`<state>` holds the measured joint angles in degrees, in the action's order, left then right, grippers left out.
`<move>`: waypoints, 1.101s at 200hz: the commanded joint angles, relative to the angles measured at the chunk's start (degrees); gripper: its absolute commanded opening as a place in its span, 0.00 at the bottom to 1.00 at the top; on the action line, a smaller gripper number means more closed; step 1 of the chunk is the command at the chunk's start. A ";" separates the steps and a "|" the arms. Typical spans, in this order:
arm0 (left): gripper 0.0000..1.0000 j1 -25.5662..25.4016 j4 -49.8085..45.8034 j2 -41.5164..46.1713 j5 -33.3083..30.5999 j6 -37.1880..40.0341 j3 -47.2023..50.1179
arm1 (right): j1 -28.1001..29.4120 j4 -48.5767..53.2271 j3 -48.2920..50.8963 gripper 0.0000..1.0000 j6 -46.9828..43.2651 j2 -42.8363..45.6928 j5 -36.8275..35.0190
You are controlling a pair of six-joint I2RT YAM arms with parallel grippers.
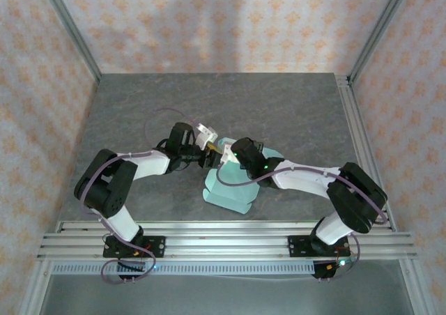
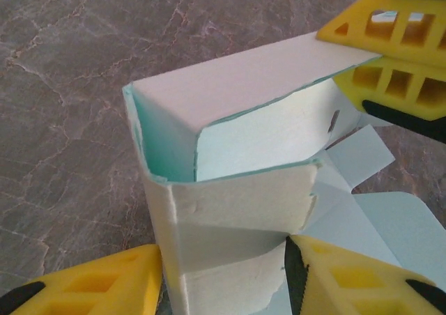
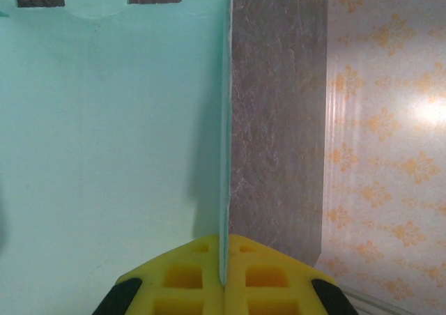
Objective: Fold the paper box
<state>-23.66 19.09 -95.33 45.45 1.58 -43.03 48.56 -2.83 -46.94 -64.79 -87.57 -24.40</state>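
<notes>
1. Yellow-tipped, the right gripper (image 3: 224,251) is closed completely on the edge of one thin card flap, so the paper box (image 1: 226,193) is gripped there by a single sheet's thickness.
2. At a middling width, the left gripper (image 2: 223,273) is clasped around a folded-up wall of the same box. Card appears to be touched by both fingers.
3. The box is found on the grey table (image 1: 293,106), between the two arms and towards the near edge. Part of it is raised into an open corner, while its remaining flaps are spread flat on the surface.
4. A tear at the crease is judged the main risk. It would be caused by the pinched flap being pulled sideways or upward while the wall is held fast by the other claw.
5. The raised wall could be crushed or creased in the wrong place if the left jaws are tightened further, since the card is thin and hollow there.
6. The flap could be slid out of the right pinch if it is swung too quickly, and the fold would then spring open.
7. A small slot (image 2: 333,120) is seen in the inner panel. A tab could be missed or buckled if the flap is brought down off-line.
8. The two claws are placed very close together, so a collision is possible during any closing sweep.
</notes>
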 commanded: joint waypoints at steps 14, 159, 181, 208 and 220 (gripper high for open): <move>0.53 -0.24 -0.47 1.90 -4.54 0.57 -0.07 | -1.15 13.92 -6.12 0.03 6.08 1.16 3.25; 1.00 2.32 -2.58 21.55 -22.31 -7.52 7.42 | -8.18 41.54 -23.81 0.00 35.61 -9.42 25.05; 1.00 3.86 -5.37 23.66 -23.28 -8.15 7.33 | -9.91 45.83 -27.43 0.00 40.61 -12.49 30.11; 1.00 5.36 -7.13 23.75 -23.32 -8.21 7.12 | -11.15 48.06 -29.26 0.01 44.72 -15.70 36.51; 1.00 5.76 -7.14 23.12 -23.04 -8.09 7.08 | -11.46 47.45 -29.01 0.03 45.92 -16.65 36.41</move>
<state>-18.79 14.72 -72.01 23.81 -6.04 -36.16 37.65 40.07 -74.85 -24.58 -102.21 6.92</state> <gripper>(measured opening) 0.998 0.050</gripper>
